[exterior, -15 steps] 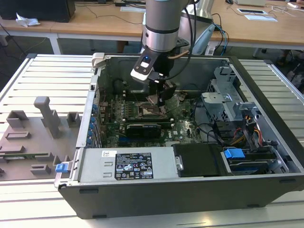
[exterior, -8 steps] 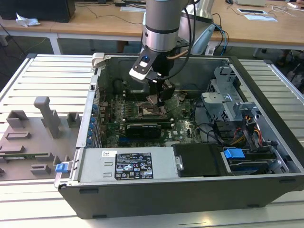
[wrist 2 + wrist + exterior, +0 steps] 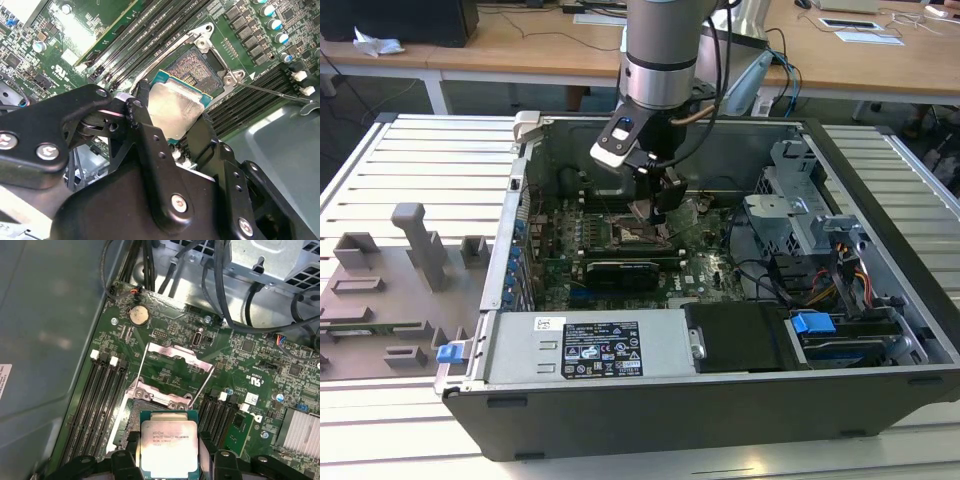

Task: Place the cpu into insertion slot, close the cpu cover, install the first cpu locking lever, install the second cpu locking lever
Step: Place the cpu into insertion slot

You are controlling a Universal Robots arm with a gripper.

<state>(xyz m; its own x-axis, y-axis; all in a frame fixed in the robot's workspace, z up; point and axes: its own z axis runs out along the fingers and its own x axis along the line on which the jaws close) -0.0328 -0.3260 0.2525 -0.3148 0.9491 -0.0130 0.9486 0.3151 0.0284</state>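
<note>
1. The exterior view is taking in the whole scene: the arm (image 3: 658, 50) is reaching down into an open computer case (image 3: 720, 400) that is lying on a slatted table (image 3: 410, 150). Grey fixture blocks (image 3: 420, 245) are sitting on the table at the exterior view's left. The fingers (image 3: 665, 190) are hanging just above the insertion slot (image 3: 632, 233) in the green board.
2. The second wrist view is adding the grip itself. The fingers (image 3: 137, 112) are pressing on two opposite edges of the cpu (image 3: 177, 107), closed down to the chip's width and holding nothing else.
3. In that same view the cpu is tilting, its silver top facing the camera, and it is hovering over one edge of the insertion slot (image 3: 195, 65). The slot's dark pin field is lying bare, so the chip is not seated. A thin metal rod (image 3: 270, 91) is lying beside the slot's silvery rim.
4. The first wrist view is adding the cpu cover (image 3: 172, 351). It is standing swung open just beyond the held cpu (image 3: 169, 437), with green board showing through its window.
5. The first wrist view is also showing black memory slots (image 3: 100, 405) flanking the socket area and a round coin battery (image 3: 139, 314) farther off on the board.
</note>
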